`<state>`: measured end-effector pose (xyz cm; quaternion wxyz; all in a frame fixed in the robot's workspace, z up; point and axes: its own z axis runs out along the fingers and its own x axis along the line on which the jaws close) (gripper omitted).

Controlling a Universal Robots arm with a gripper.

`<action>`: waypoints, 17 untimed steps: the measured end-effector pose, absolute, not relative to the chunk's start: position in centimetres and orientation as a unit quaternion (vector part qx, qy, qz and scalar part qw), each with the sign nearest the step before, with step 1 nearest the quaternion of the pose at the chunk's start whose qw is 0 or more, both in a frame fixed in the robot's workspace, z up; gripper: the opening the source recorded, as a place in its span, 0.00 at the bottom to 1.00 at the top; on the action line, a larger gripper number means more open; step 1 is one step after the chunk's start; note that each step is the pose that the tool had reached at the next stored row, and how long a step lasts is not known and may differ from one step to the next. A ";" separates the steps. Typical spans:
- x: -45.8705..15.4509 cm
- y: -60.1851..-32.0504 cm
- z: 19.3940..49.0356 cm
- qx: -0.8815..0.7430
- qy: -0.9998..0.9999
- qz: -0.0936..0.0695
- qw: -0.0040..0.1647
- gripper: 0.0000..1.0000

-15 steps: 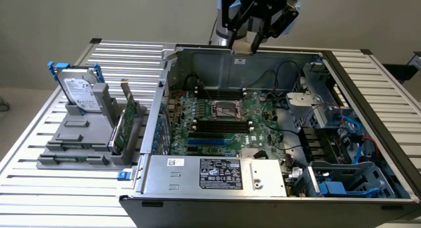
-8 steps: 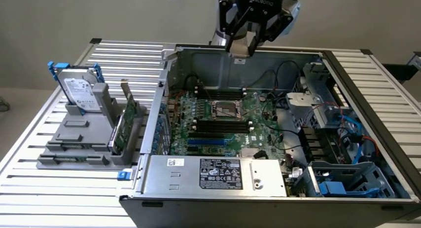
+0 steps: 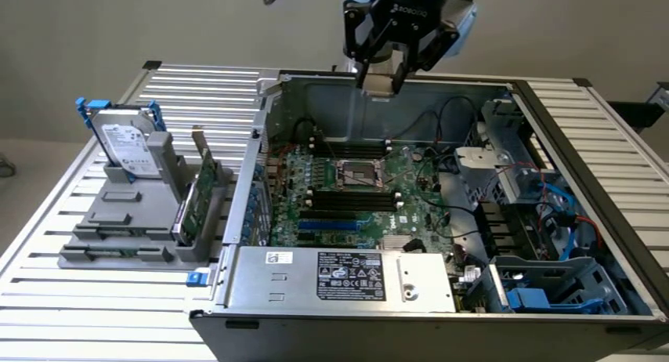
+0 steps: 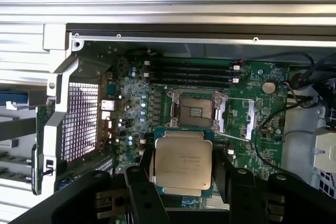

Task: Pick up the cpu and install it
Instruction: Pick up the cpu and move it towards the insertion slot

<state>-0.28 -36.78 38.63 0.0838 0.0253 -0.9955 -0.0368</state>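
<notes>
Cpu gripped in the claw, up over the open computer case.

The cpu point(image 4: 182, 161) lies flat between the fingers of the claw point(image 3: 380, 80), which is closed on two opposite edges of it, with the metal top facing the wrist camera. It hangs in the air over the far part of the case point(image 3: 418, 334), above the motherboard point(image 3: 418, 213) and apart from the socket point(image 3: 359, 174), whose dark centre lies bare. On the slatted surface point(image 3: 94, 315), to the exterior view's left of the case, a hard drive point(image 3: 128, 146) stands upright in a grey rack point(image 3: 115, 221).
</notes>
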 end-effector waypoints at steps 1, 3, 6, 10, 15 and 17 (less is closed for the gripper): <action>-0.4 -36.7 38.6 0.025 -0.996 -0.037 0.080 0.55; -0.7 -36.5 38.4 0.025 -0.996 -0.036 0.074 0.55; -1.3 -36.2 38.0 0.025 -0.997 -0.036 0.069 0.55; -1.4 -36.0 37.4 0.025 -0.997 -0.035 0.066 0.55; -1.3 -35.8 36.5 0.025 -0.997 -0.035 0.065 0.55; -1.3 -35.7 36.2 0.025 -0.997 -0.035 0.065 0.55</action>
